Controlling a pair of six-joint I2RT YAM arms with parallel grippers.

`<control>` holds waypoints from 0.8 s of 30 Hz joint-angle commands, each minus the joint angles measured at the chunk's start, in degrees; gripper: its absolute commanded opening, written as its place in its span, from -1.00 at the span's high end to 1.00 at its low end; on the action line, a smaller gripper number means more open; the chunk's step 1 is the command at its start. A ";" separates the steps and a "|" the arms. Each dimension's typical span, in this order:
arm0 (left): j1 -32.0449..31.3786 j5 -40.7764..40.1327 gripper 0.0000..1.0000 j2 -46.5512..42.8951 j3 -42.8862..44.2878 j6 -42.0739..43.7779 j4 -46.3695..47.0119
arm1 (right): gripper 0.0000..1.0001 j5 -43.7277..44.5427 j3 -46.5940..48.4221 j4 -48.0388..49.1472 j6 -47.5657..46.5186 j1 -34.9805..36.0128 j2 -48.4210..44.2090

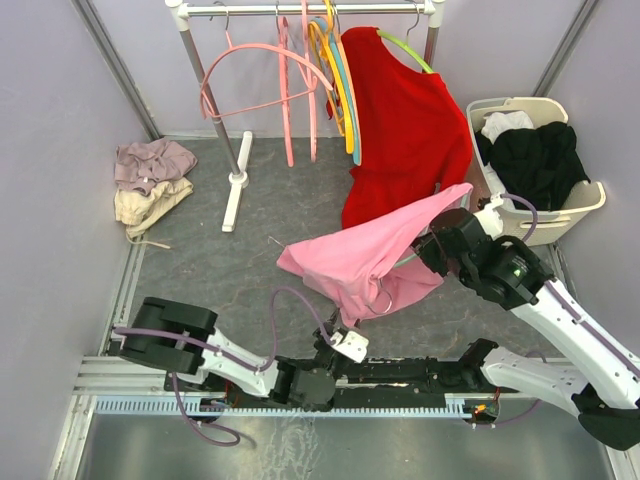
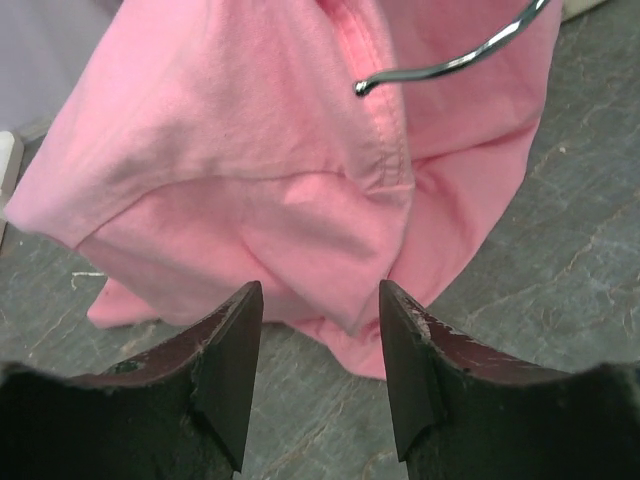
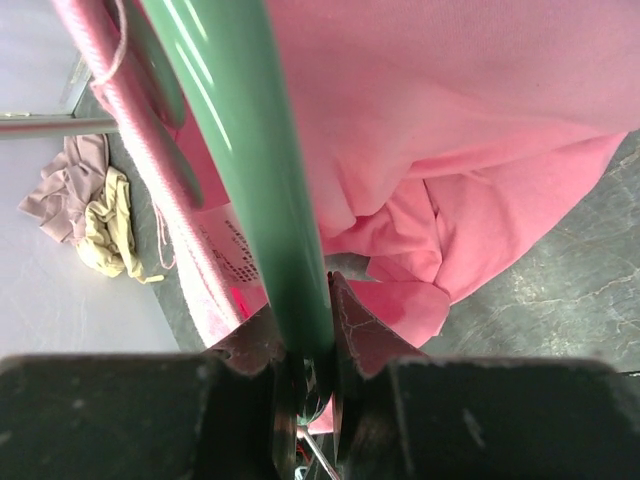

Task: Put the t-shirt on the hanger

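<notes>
The right gripper [image 3: 305,345] was clamped narrow on the hanger [image 3: 262,180], its green bar running up from between the fingers at 12 o'clock. The t-shirt [image 1: 365,262] hung draped over that hanger, lifted off the floor, just toward 4 o'clock from the middle of the top view and at 6 o'clock from the red shirt [image 1: 405,120].

The left gripper [image 2: 315,360] stood at 6 o'clock of the t-shirt, jaws about half apart and a low corner of the pink cloth between them. More pink folds lay just beyond the fingertips. The hook [image 2: 450,65] showed at 1 o'clock in the left wrist view, lying across the fabric beside the collar seam.

The step in hand looked like dressing the hanger: the cloth was over it but bunched, with one side sagging low. Whether both shoulders were seated could not be told. The next move probably called for the left gripper to pinch a loose edge and draw it down and outward, while the right held the hanger steady.
</notes>
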 commanded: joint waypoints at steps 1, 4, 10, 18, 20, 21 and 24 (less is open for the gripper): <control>0.95 -2.25 -0.17 4.32 -0.08 13.40 26.00 | 0.97 -1.04 3.89 5.88 2.12 -0.23 -1.02; 1.49 -1.03 -0.32 8.89 -0.07 20.04 37.60 | 0.97 -1.38 3.62 6.62 2.25 -0.33 -1.24; 3.40 -0.78 -0.38 14.00 2.32 23.19 41.93 | 0.97 -2.36 2.77 7.48 2.32 -0.92 -2.06; 8.21 -4.48 0.32 13.44 2.83 26.75 43.12 | 0.97 -3.55 1.05 8.16 2.34 -1.55 -3.82; 8.26 -5.39 0.64 11.72 2.47 28.23 43.22 | 0.97 -3.51 0.14 8.20 2.33 -1.75 -4.51; 8.24 -5.93 0.73 10.64 2.14 28.87 43.16 | 0.97 -3.48 -0.21 8.17 2.34 -1.84 -4.84; 7.36 -7.43 0.88 6.46 0.26 30.40 43.21 | 0.97 -3.70 -1.46 8.15 2.25 -2.39 -5.55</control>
